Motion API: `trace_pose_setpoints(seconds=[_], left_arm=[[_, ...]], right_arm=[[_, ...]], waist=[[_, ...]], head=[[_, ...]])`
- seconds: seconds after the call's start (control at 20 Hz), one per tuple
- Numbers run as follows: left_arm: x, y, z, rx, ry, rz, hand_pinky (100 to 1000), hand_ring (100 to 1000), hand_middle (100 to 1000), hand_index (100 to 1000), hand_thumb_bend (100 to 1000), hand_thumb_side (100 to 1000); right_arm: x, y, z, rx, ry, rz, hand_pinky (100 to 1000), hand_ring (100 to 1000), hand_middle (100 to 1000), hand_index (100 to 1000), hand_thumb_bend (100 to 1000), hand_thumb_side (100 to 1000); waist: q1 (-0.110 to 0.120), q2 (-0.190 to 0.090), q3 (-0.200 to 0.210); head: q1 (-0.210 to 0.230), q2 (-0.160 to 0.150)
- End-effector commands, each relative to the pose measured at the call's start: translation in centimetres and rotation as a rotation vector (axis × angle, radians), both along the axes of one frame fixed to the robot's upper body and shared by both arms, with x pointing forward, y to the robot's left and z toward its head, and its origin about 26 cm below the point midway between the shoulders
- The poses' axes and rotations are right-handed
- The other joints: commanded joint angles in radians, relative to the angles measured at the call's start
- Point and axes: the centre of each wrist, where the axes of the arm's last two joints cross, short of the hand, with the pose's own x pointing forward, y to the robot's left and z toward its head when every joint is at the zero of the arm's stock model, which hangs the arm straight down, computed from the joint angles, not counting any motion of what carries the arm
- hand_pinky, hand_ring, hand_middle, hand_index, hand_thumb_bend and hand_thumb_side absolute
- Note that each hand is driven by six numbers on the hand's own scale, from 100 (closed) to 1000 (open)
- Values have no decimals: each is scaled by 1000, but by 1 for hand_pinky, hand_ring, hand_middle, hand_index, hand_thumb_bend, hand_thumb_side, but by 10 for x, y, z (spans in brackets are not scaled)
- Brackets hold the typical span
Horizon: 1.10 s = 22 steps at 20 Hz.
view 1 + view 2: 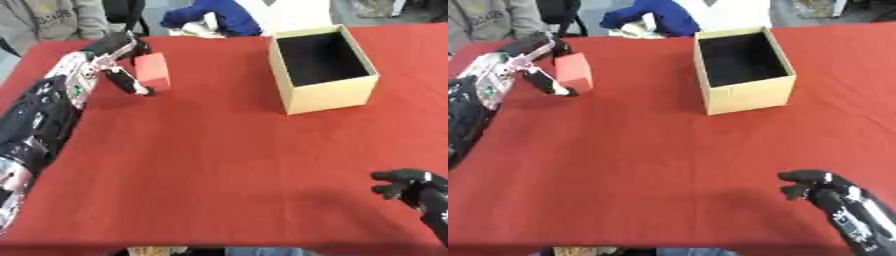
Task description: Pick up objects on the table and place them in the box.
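left hand point(122, 60): blurred; fingers lie over the near side of the red block point(153, 70), so that face and the contact are partly hidden. the block is lifted off the counter point(219, 160).

left arm runs off the left edge in both views; its upper part is cut off.

right hand point(820, 187): low right corner, forearm cut by the bottom and right edges; fingers dark and smeared, their pose unclear.

box point(322, 70): interior black, floor not readable; far wall's outside hidden.

counter's far corners are cut off.
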Motion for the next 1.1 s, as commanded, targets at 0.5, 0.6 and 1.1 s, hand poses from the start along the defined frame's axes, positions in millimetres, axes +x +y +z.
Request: trace_pose_setpoints(seconds=[0.5,0.6,1.1], left_arm=[[27,-70,60,-57,-110,-193,795,455,250,555,473,125],[31,-81,62,-56,-112,-218,795,456,250,556,474,126],[44,-118,69,-81,-144,-285,807,455,251,562,447,126]], right_arm=[[3,10,9,-23,-26,89,845,902,575,824,100,644],[4,12,11,-25,-30,103,845,902,575,824,100,644],[8,28,20,-35,-50,207,845,902,575,825,100,644]], waist=[[4,-5,-58],[6,0,-73],[17,18,-146]], head=[[34,5],[38,3],[58,-11]])
